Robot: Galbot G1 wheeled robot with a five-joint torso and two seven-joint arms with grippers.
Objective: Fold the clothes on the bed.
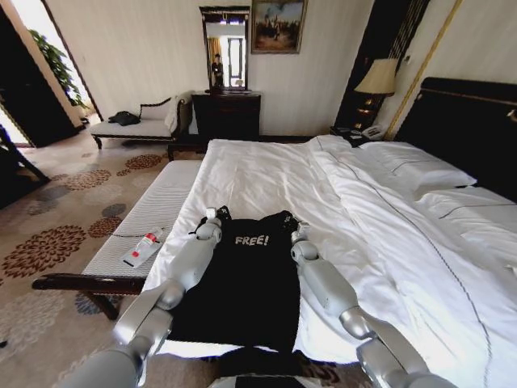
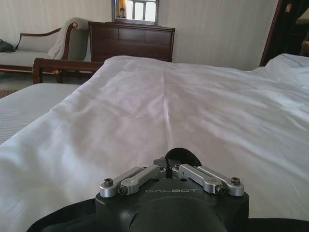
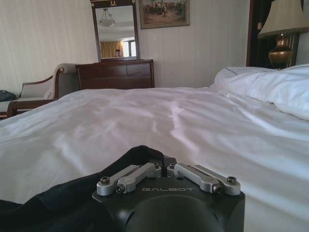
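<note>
Arms outstretched (tools point(image 1: 212, 220) at T-shirt point(image 1: 242, 283))

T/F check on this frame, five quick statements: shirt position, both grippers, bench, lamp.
1. The black T-shirt lies flat on the bed with its FREE! lettering facing up. True.
2. The left gripper is at the shirt's hem. False: it sits at the shirt's left shoulder, at the end far from the robot.
3. The right gripper is at the shirt's right shoulder, fingers closed on black fabric. True.
4. A small bottle with a red label lies on the T-shirt. False: it lies on the pale striped bench beside the bed, apart from the shirt.
5. The table lamp stands on the dark dresser under the mirror. False: it stands beside the headboard.
</note>
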